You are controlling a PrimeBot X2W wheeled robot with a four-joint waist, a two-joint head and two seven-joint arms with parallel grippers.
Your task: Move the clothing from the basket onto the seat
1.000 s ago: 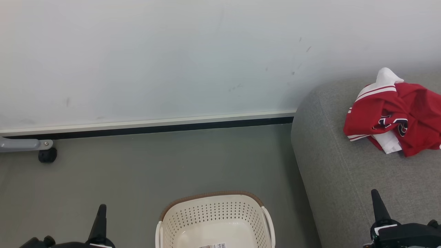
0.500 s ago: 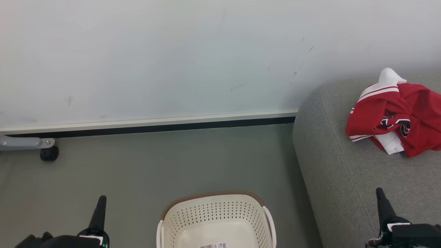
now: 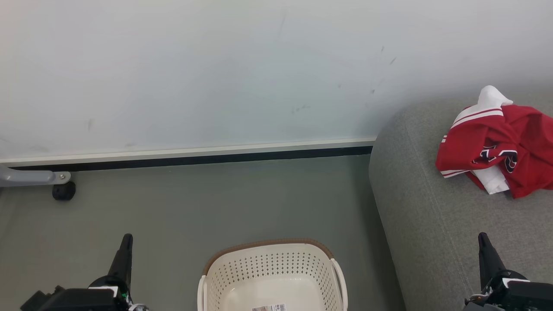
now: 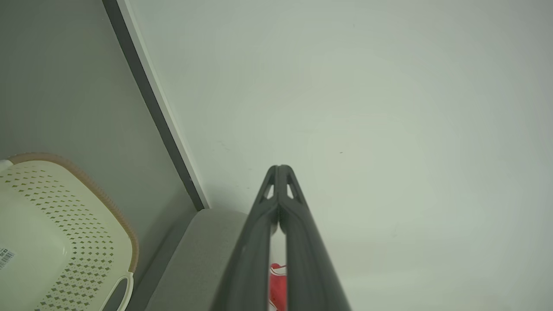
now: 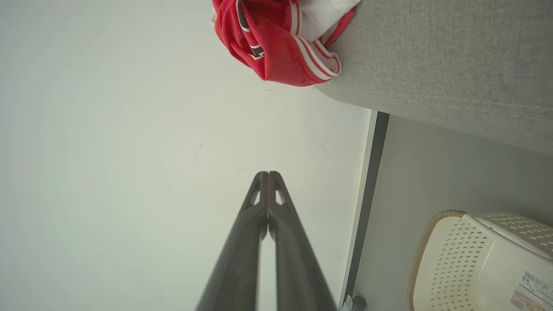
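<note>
Since each pair of dark fingers is pressed together with nothing between them, neither arm is carrying anything. The left gripper (image 4: 280, 169) has its tips touching and aimed at the pale wall (image 4: 389, 108) in its wrist view, and the right gripper (image 5: 268, 174) looks the same in its own. In the head view the left one rises at the lower left over the grey floor (image 3: 216, 203), and the right one at the lower right shows against the seat (image 3: 423, 207). Between them the basket (image 3: 268, 242) stands on the floor, just beside the seat's rounded end but not clearly touching it. The part of its bottom that shows is bare except for a barcode label (image 3: 268, 308). Its near part is cut off by the picture's lower edge, so what lies there cannot be told. Further out, a crumpled red garment (image 3: 514, 147) with white stripes lies on top of the seat near the wall, well apart from the basket and both grippers. At the far left a grey leg with a black caster (image 3: 63, 190) sits by the skirting. By this layout the task looks done or very nearly so: the clothing rests on the seat and the basket appears emptied. At most, what is left is to check the hidden near part of the basket for another piece.
</note>
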